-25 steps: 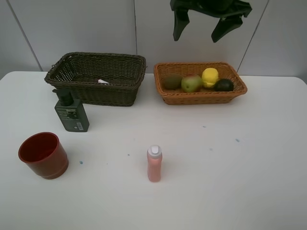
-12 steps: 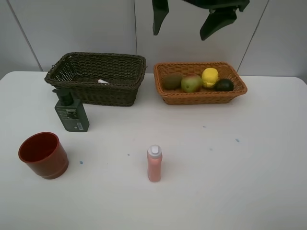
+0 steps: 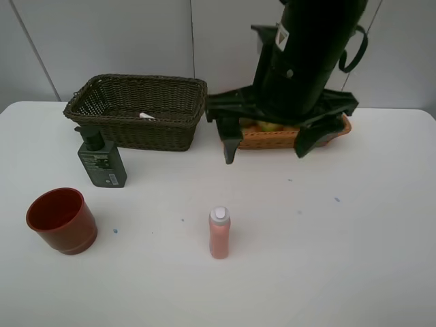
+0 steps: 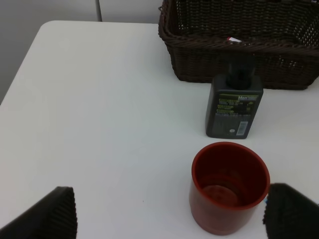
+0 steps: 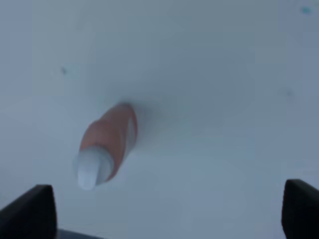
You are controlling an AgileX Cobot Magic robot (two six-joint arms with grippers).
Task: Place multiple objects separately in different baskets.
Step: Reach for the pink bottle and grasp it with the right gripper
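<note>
The pink white-capped bottle [image 3: 219,233] stands upright at the table's middle front. My right gripper [image 3: 266,145] hangs open above and behind it, holding nothing. The right wrist view looks down on the bottle [image 5: 107,144] between the open gripper's [image 5: 164,211] fingertips. The arm hides most of the light orange basket [image 3: 261,139] and its fruit. A white marker [image 3: 146,116] lies in the dark brown basket [image 3: 139,109]. The dark green pump bottle [image 3: 102,162] and red cup [image 3: 61,220] stand at the left. My left gripper [image 4: 169,219] is open and short of the cup [image 4: 229,186].
The left wrist view shows the pump bottle [image 4: 235,107] standing in front of the dark basket, with the marker [image 4: 234,39] inside. A grey panelled wall rises behind the table. A few small blue specks mark the white tabletop.
My right arm has dropped from high above the orange basket and come forward, and it now covers the fruit. Nothing on the table has moved.
</note>
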